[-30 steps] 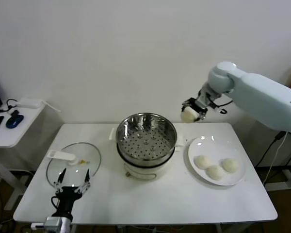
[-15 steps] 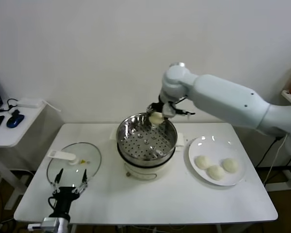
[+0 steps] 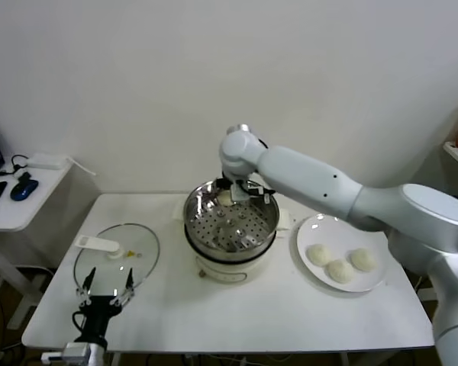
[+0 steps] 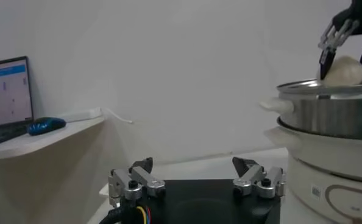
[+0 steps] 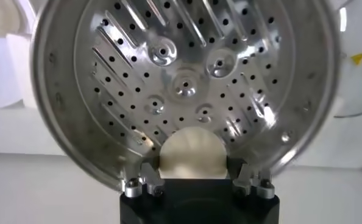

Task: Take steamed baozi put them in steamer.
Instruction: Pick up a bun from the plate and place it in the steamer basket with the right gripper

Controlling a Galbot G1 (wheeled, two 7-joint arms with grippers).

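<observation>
Baozi (image 3: 225, 198) clamped in my right fingers (image 5: 190, 163), hanging over the back rim of the steamer (image 3: 230, 218), above its perforated tray (image 5: 187, 79). Step in hand: placing bun one. Three more baozi (image 3: 340, 263) wait on the plate (image 3: 313, 229), on the counter (image 3: 290, 305) just beside the steamer. Next, I judge: lower toward the tray, then let go. Left fingers (image 4: 196, 179) spread, holding nothing, parked near the glass lid (image 3: 116, 255).

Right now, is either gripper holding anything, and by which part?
The right gripper holds one baozi by its sides, over the back rim of the steamer. The left gripper is open and holds nothing, near the table's front edge.
</observation>
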